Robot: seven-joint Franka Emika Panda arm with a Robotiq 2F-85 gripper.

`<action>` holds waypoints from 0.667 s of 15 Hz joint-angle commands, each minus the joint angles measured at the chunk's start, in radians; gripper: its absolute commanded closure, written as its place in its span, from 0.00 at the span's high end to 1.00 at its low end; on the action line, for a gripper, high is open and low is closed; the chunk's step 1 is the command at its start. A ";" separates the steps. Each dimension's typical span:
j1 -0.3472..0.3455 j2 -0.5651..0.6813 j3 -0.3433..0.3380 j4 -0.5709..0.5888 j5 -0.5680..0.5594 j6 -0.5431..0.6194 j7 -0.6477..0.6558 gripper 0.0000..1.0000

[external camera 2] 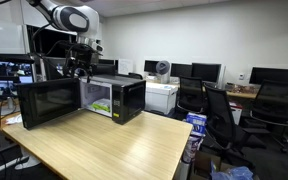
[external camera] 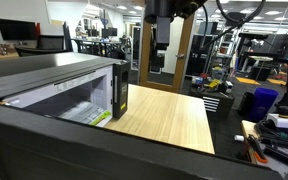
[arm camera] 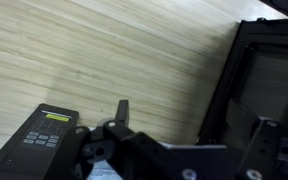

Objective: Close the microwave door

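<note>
Microwave door [external camera 2: 49,102] wide open, left-centre of frame; gripper [external camera 2: 79,70] above it, jaws apart, empty.
Risk: a push close to the hinge gives little leverage, so the microwave [external camera 2: 129,95] may skid on the wooden tabletop [external camera 2: 114,150] instead of the door closing.

An open-plan office lab: monitors [external camera 2: 206,71] at two o'clock, swivel chairs [external camera 2: 220,112] at three, ceiling lights [external camera: 280,9] at one.

Microwave door [arm camera: 259,75] partly outside wrist view
</note>
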 commanded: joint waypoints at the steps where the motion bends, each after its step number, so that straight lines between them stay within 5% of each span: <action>1: 0.033 -0.031 0.019 -0.004 0.015 -0.003 -0.038 1.00; 10: 0.158 -0.076 0.092 0.026 0.087 -0.014 -0.191 1.00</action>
